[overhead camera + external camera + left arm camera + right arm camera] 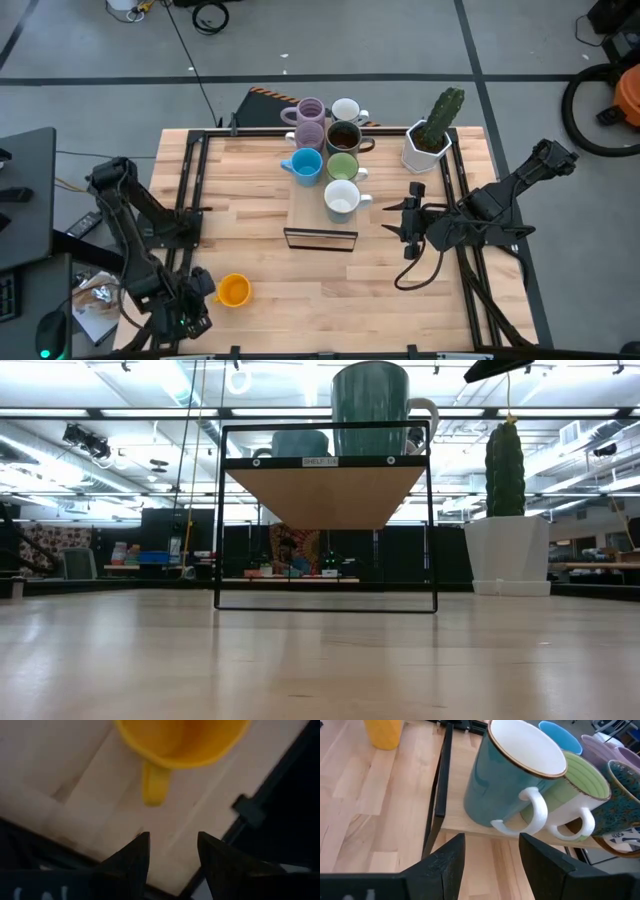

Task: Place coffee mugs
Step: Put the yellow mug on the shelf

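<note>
Butcher-block table (pixel 260 240) — grey floor (pixel 80 40) around; both jaws spread, orange mug (pixel 234 290) loose.

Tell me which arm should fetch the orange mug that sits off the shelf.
Left. The left hand is open right beside the orange mug at the table's near left, its handle facing the fingers. The right hand is open by the shelf, across the table.
</note>
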You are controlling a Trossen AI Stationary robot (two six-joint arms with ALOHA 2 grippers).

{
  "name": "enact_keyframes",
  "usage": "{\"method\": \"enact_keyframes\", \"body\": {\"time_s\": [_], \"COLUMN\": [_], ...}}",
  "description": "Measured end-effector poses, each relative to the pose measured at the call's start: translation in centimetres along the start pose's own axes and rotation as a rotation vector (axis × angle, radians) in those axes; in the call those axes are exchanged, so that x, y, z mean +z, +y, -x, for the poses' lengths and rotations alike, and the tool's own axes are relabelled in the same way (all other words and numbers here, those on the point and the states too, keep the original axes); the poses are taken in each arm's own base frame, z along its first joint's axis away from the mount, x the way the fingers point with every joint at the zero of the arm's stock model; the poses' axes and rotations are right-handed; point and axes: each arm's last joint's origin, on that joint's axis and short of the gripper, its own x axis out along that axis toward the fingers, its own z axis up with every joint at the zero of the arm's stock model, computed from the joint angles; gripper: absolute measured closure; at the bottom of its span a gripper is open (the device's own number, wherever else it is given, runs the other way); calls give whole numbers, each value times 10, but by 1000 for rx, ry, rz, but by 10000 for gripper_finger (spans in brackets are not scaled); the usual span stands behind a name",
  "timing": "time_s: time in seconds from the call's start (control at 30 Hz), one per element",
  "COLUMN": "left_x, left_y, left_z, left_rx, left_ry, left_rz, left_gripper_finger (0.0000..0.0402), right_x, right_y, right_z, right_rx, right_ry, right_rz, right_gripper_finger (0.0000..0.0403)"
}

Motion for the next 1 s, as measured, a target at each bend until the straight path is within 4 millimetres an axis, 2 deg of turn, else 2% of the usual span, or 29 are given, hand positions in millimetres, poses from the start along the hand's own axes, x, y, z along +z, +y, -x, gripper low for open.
{"method": "enact_keyframes", "body": {"time_s": [0.13, 0.37, 0.47, 0.6, 0.83, 1.0], "left_x": [-3, -3, -2, 0, -5, -5], "left_y": [-4, -7, -6, -2, -1, -1], "left_z": [-10, -10, -10, -14, -33, -42], "left_rx": [13, -22, -14, 56, 163, 211], "left_ry": [18, -7, -20, -29, -23, -50], "left_rz": [2, 13, -24, -68, -256, -278], "left_gripper_finger": [221, 161, 149, 153, 173, 179], "right_x": [0, 1, 2, 3, 4, 5], "right_y": [-2, -2, -1, -1, -1, -1], "right_z": [-1, -2, -2, -2, -2, -2], "right_rx": [-7, -6, 5, 13, 23, 23], "right_ry": [4, -4, -10, -19, -26, -31], "right_rz": [-4, 5, 4, 6, 7, 10], "right_gripper_finger": [211, 211, 211, 211, 211, 211]}}
